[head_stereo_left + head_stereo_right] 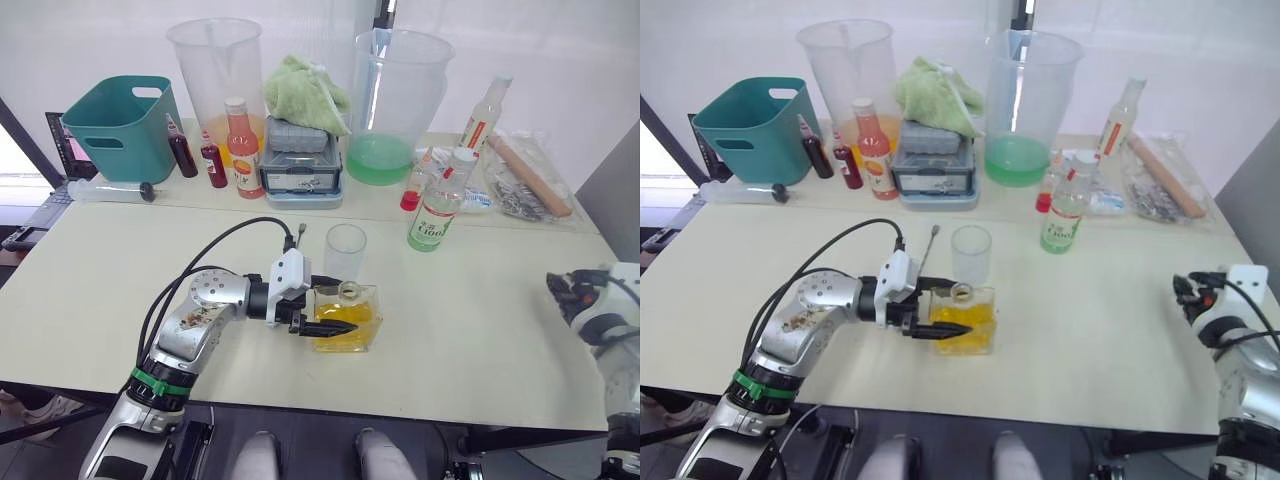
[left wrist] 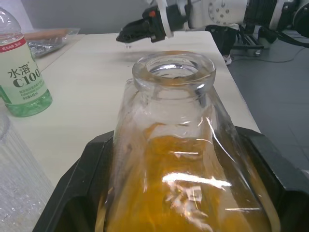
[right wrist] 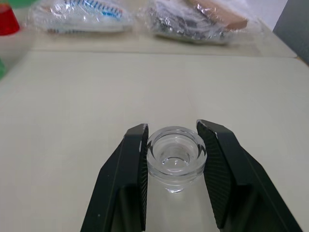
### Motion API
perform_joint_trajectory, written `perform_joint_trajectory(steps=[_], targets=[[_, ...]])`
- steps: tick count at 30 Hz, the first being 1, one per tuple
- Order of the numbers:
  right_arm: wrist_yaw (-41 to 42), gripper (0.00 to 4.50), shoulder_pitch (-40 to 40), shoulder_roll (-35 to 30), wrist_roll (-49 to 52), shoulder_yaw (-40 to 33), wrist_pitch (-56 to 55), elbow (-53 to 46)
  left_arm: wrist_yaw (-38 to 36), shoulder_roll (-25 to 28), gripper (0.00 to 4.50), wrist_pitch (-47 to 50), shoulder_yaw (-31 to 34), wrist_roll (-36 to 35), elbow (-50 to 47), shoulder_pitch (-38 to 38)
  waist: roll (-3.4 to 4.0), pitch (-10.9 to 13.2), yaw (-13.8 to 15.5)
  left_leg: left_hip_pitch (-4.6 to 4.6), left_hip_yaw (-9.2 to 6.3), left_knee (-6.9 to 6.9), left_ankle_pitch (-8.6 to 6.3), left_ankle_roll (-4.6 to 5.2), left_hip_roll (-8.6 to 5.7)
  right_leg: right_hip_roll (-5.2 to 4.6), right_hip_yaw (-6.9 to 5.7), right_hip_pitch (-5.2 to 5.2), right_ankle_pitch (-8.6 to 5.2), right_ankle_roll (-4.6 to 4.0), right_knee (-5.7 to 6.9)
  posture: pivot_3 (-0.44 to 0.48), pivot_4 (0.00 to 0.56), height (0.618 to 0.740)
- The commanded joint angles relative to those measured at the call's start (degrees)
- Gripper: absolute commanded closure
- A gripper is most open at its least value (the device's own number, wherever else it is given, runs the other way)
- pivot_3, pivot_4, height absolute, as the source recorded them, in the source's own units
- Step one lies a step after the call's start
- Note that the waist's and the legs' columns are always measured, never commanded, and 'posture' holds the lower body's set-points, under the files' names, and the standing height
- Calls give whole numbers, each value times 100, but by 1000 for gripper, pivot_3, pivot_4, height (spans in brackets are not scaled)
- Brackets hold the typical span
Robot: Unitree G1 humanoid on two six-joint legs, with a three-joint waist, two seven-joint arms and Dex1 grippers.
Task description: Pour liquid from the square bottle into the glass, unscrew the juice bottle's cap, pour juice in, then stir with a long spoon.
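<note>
Left gripper (image 1: 335,327) clamps square bottle (image 1: 345,318); right gripper (image 3: 171,166) grips probably its stopper (image 3: 174,155). Open neck, tilt short of glass (image 1: 345,250) spills.

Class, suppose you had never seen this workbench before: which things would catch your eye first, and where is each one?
First comes the square bottle of yellow-orange liquid, open-necked, near the table's front middle, clamped between the left gripper's black fingers. Just behind it stands the glass. At the table's right edge, the right gripper pinches a small clear glass stopper, and along the back a big jug of green liquid stands out.
</note>
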Motion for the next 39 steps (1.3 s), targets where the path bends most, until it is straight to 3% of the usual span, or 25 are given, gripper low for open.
perform_joint_trajectory(steps=[1, 11, 12, 19, 29, 39], targets=[[-120, 3430, -120, 70, -88, -62, -353, 124, 122, -100, 1705, 32, 18, -144, -153, 12, 2, -1, 0, 0, 0, 0, 0, 0, -1, 0, 1, 1, -2, 3, 0, 0, 150, 719], [-22, 3430, 28, 33, -72, -111, -534, 131, 230, -61, 1705, 103, 52, -169, -309, 130, 7, -1, -5, 2, 0, -1, 0, 0, -3, -3, 3, 2, -6, 10, 0, 0, 150, 719], [52, 2398, 57, -32, -37, -162, -589, 27, 233, -55, 1705, 104, 58, -169, -311, 127, 8, -1, -4, 2, 0, 0, 0, 0, -3, -3, 2, 2, -6, 10, 0, 0, 150, 719], [573, 25, 119, -438, 531, -704, -453, -731, 209, -21, 1705, 143, 71, -225, -384, 164, 22, 0, -10, 2, 0, -1, 0, 0, -6, -4, 4, 2, -7, 12, 0, 0, 150, 719], [2197, 25, 692, -1587, 1863, -813, 1436, -2687, 58, 103, 1705, 189, 112, -379, -401, 129, 24, 1, -23, 3, -1, -6, 0, 0, -5, -4, 4, 1, -12, 15, 0, 0, 150, 719], [2568, 25, 1328, -1974, 3532, -1100, 3009, -5573, -91, 468, 1705, 762, 391, -1021, -825, 205, 22, 2, -29, -3, -5, -14, -2, 2, -2, -3, 0, -7, -22, 13, 0, 0, 150, 719]])
